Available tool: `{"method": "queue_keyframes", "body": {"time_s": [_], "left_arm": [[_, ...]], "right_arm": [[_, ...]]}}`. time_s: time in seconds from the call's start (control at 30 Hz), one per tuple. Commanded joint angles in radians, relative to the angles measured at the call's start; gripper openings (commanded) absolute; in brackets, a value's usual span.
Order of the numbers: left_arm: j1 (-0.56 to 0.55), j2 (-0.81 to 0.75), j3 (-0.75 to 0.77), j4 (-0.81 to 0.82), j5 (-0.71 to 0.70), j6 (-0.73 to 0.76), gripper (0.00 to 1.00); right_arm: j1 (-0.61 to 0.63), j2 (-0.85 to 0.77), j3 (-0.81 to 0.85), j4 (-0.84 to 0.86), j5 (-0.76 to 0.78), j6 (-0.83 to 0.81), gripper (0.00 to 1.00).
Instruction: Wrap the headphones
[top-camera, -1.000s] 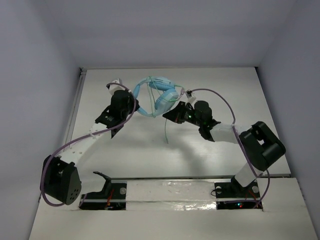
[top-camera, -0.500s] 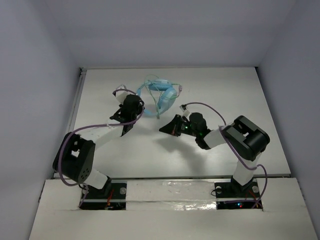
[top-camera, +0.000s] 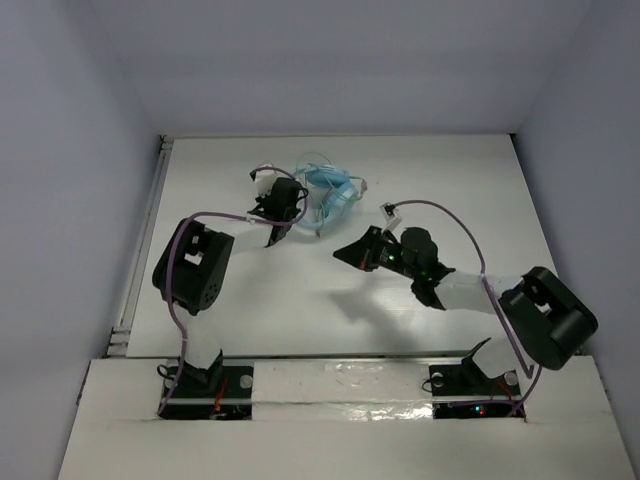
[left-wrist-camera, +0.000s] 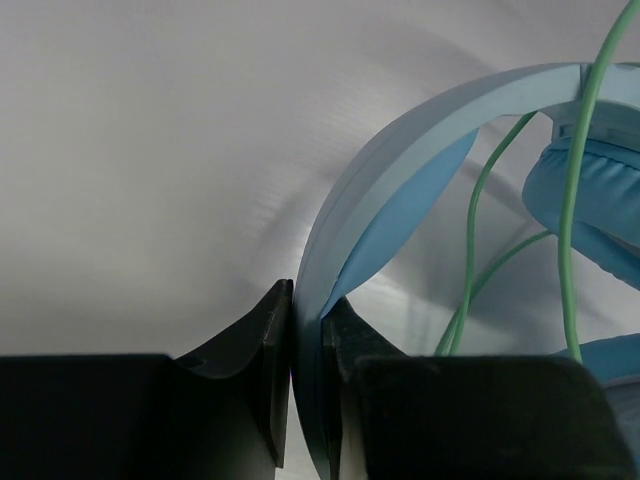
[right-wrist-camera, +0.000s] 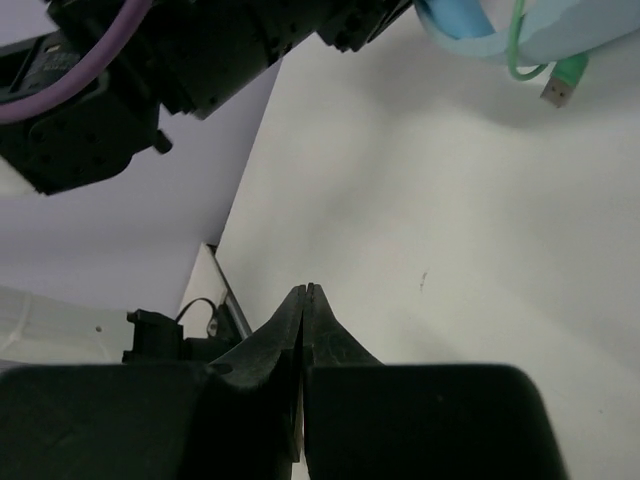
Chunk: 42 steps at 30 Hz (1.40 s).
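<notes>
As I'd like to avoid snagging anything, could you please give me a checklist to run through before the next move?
1. Left pincer clamped on the headband: ok.
2. Right pincer shut, holding nothing: ok.
3. Right pincer apart from the headphones: ok.
4. Cord fully wound: cannot tell.
5. Plug tucked in: not ok, its end sticks out.

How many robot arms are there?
2. The left arm reaches to the headphones, the left end effector shut on the headband. The right arm stretches in from the right, the right end effector shut, empty, apart from the headphones.
</notes>
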Motion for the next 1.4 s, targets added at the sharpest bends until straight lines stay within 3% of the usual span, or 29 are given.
{"method": "queue_keyframes", "body": {"time_s": [0.0, 0.2, 0.23, 0.3, 0.33, 0.4, 0.43, 0.5, 0.53, 0.6, 0.63, 0.77, 0.9, 0.93, 1.13, 1.37], "left_arm": [[0.018, 0.046, 0.128, 0.113, 0.005, 0.031, 0.00], [0.028, 0.186, 0.271, 0.047, 0.010, 0.080, 0.01], [0.037, 0.190, 0.282, 0.036, 0.020, 0.089, 0.15], [0.037, 0.189, 0.293, 0.035, 0.028, 0.109, 0.31], [0.037, 0.187, 0.293, 0.035, 0.031, 0.120, 0.45], [0.037, 0.178, 0.287, 0.027, 0.039, 0.144, 0.52], [0.037, 0.172, 0.285, 0.019, 0.040, 0.152, 0.63], [0.037, 0.136, 0.278, -0.008, 0.033, 0.156, 0.75], [0.037, 0.114, 0.265, -0.005, 0.033, 0.159, 0.85], [0.037, 0.033, 0.222, -0.001, 0.031, 0.160, 0.97], [0.037, -0.001, 0.192, -0.004, 0.027, 0.156, 0.99], [0.037, -0.182, 0.114, -0.027, 0.023, 0.133, 0.99], [0.037, -0.439, 0.008, -0.082, 0.014, 0.115, 0.99], [0.037, -0.486, -0.014, -0.092, 0.014, 0.109, 0.99], [0.018, -0.887, -0.111, -0.223, 0.134, 0.127, 0.99], [0.018, -1.216, -0.106, -0.451, 0.070, 0.227, 0.99]], "right_arm": [[0.011, -0.090, -0.011, -0.120, 0.070, -0.094, 0.00], [0.011, -0.213, 0.009, -0.297, 0.145, -0.180, 0.00], [0.011, -0.254, 0.014, -0.321, 0.158, -0.203, 0.01], [0.011, -0.297, 0.028, -0.398, 0.204, -0.225, 0.04], [0.011, -0.346, 0.038, -0.422, 0.217, -0.241, 0.09], [0.011, -0.398, 0.054, -0.494, 0.265, -0.257, 0.12], [0.011, -0.427, 0.062, -0.521, 0.286, -0.269, 0.21], [0.011, -0.506, 0.091, -0.595, 0.336, -0.281, 0.36], [0.011, -0.524, 0.104, -0.625, 0.352, -0.301, 0.49], [0.011, -0.572, 0.149, -0.708, 0.420, -0.318, 0.60], [0.011, -0.584, 0.161, -0.729, 0.438, -0.332, 0.69], [0.011, -0.648, 0.201, -0.794, 0.497, -0.349, 0.87], [0.011, -0.716, 0.244, -0.895, 0.599, -0.358, 0.89], [0.011, -0.754, 0.258, -0.907, 0.610, -0.372, 0.99], [0.011, -0.904, 0.313, -0.999, 0.682, -0.419, 1.00], [0.011, -1.050, 0.376, -1.072, 0.702, -0.433, 1.00]]}}
